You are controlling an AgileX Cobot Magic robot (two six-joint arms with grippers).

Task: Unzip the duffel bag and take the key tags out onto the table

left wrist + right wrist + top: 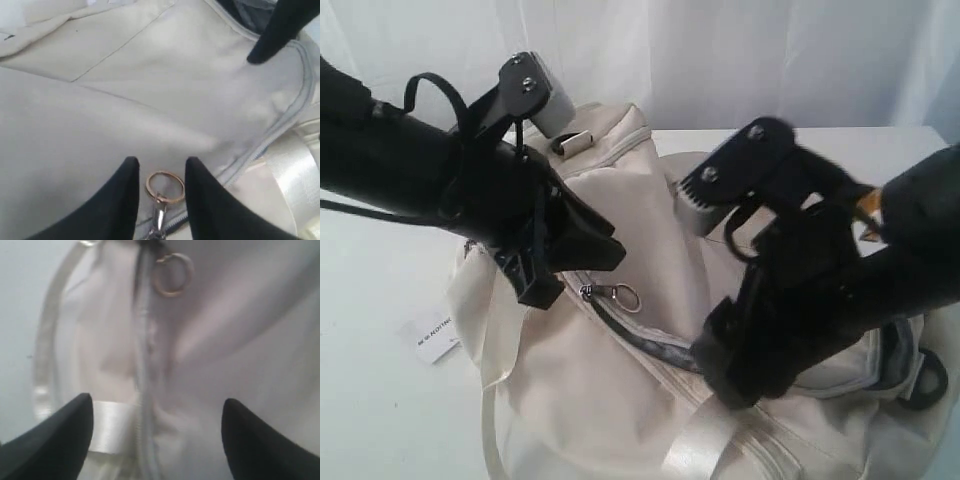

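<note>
Cream duffel bag (pixel 610 210) lying on white table (pixel 380 420), zipper (pixel 650 345) partly open

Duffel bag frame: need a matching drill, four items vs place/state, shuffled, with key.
Items:
1. left hand
2. right hand
3. paper label
4. zipper pull ring

Places/states:
A. lies on the table beside the duffel bag
B. open wide above the zipper line
C. gold-coloured, lying on the bag fabric
D. fingers either side of the ring, not clamped on it

Pairs: 1-D, 2-B, 3-A, 4-C.
</note>
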